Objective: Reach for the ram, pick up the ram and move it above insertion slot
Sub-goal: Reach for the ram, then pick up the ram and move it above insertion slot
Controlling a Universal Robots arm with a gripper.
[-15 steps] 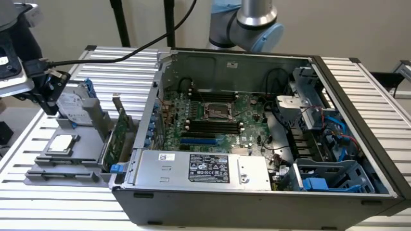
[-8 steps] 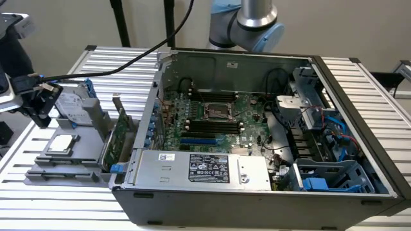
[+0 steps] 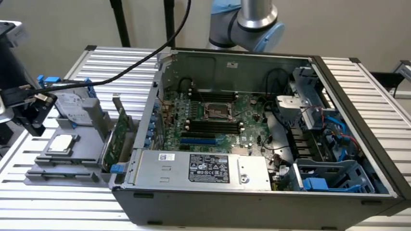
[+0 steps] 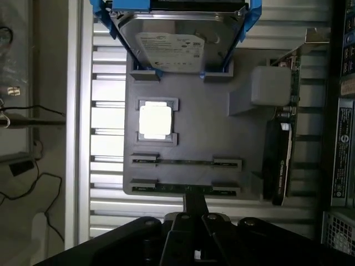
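Found the gripper well above the grey holder tray, its tip still clear of the nearer ram of two standing on edge in their clips, with the second ram stick just beyond. Found the fingers pressed together, not spread or pinching the stick.

Judged the main hazards thus:
- catching a clip end instead of bare board and dragging the tray
- gripping off-centre and tilting the stick on the lift
- brushing the second stick or the processor past it

Noted also the expansion card upright between the tray and the open computer case. Judged a shallow carry toward the memory slots likely to snag there.
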